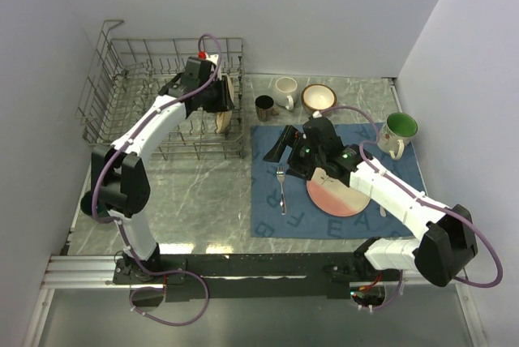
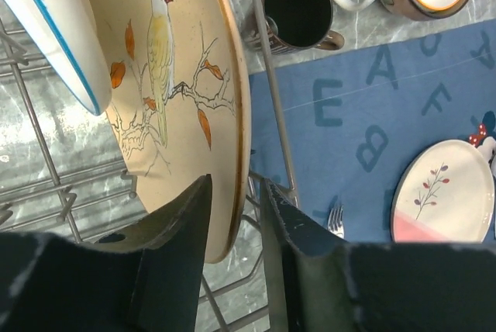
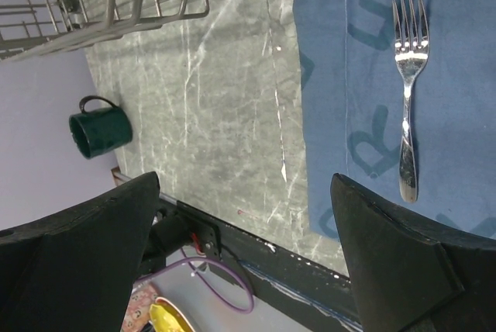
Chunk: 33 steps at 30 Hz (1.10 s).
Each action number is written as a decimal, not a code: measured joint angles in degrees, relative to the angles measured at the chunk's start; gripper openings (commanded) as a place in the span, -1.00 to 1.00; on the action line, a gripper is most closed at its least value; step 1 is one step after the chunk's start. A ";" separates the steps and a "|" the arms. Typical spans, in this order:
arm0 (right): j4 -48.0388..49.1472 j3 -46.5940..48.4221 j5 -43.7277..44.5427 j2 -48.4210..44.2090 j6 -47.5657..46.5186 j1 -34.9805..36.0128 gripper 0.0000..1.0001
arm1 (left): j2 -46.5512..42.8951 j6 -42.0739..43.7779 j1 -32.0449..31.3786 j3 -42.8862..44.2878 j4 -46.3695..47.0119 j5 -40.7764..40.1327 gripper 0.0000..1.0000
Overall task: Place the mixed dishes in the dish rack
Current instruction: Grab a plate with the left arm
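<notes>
Left gripper [image 2: 235, 192] is closing around the tan bird plate's rim in the dish rack [image 1: 162, 40]; we judge a skewed release could knock it against the white plate [image 2: 46, 29].

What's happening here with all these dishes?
Two robot arms are loading dishes into a wire dish rack. The left tool straddles the rim of a tan bird plate standing on edge in the rack; whether it is clamped is unclear. The right tool hangs wide open over the blue mat near a fork. A pink-and-cream plate, white mug, dark mug and brown-rimmed bowl are not yet loaded.
</notes>
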 measured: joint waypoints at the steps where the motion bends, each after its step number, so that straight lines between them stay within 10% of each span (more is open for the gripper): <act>1: 0.04 -0.07 0.00 0.00 -0.04 0.00 1.00 | 0.04 0.02 0.00 0.22 -0.22 0.00 -0.43; 5: 0.15 -0.07 -0.07 0.00 -1.18 -0.20 1.00 | 0.13 0.48 0.00 1.79 -0.66 -0.15 -0.98; 17: -1.09 3.06 2.10 1.68 -5.20 -1.05 1.00 | 3.93 0.63 -0.11 10.10 -5.81 -0.85 -0.98; 33: -14.88 34.42 4.70 19.82 -5.81 -5.49 0.99 | 9.25 -4.13 3.41 25.81 -9.11 3.48 -0.98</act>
